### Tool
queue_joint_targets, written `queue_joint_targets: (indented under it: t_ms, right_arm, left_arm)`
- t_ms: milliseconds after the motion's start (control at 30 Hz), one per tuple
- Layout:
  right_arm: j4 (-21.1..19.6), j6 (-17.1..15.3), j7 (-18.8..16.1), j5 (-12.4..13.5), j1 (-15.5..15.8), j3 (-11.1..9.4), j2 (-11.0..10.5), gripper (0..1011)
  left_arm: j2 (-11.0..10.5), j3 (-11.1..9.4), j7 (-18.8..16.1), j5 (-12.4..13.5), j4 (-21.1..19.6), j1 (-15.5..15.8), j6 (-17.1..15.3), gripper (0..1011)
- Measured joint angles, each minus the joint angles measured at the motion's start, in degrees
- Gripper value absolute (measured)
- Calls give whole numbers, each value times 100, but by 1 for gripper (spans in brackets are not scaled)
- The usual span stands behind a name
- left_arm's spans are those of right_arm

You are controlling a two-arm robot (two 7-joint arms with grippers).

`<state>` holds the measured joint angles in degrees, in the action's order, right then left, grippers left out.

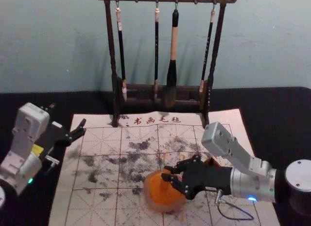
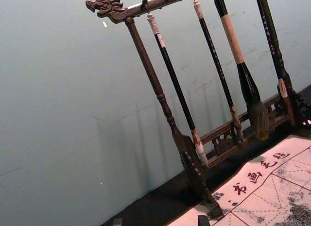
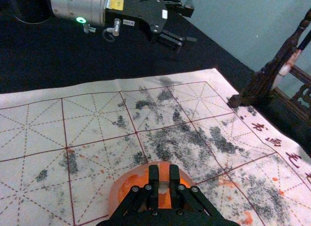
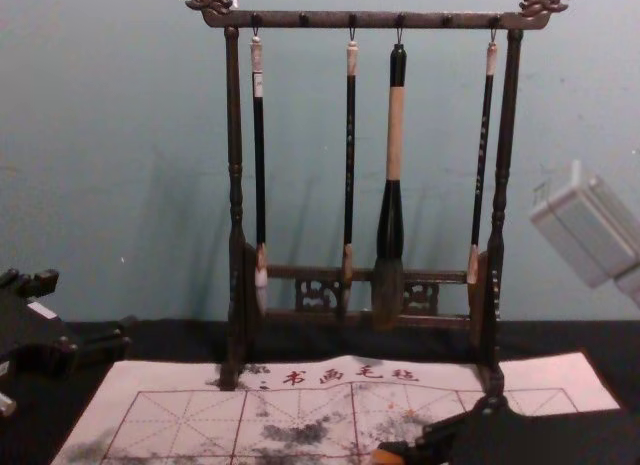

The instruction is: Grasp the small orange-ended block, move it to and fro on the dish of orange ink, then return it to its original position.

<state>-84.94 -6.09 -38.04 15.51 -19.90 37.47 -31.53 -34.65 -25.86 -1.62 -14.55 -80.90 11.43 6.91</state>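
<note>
"Block (image 3: 164,173) safe?"

"Yes, the right gripper (image 1: 165,173) pinches it tight over the orange ink dish (image 1: 151,200). The left gripper (image 1: 84,127), off to the side, has its jaws apart."

"How should it rub?"

"Softly, to and fro. Don't spill!"

Dish (image 1: 158,200) on mat (image 1: 99,160) — brush rack (image 1: 111,41) behind.
</note>
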Motion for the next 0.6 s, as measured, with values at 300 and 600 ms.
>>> queue_joint_targets:
  t_ms: [300, 600]
  right_arm:
    - [-40, -34, 9, 7, 47, -87, -68, 82]
    - [-295, -75, 11, 67, 185, -187, -229, 82]
  left_arm:
    - [0, 0, 0, 0, 0, 0, 0, 1001]
    - [0, 0, -1, 0, 0, 0, 0, 1001]
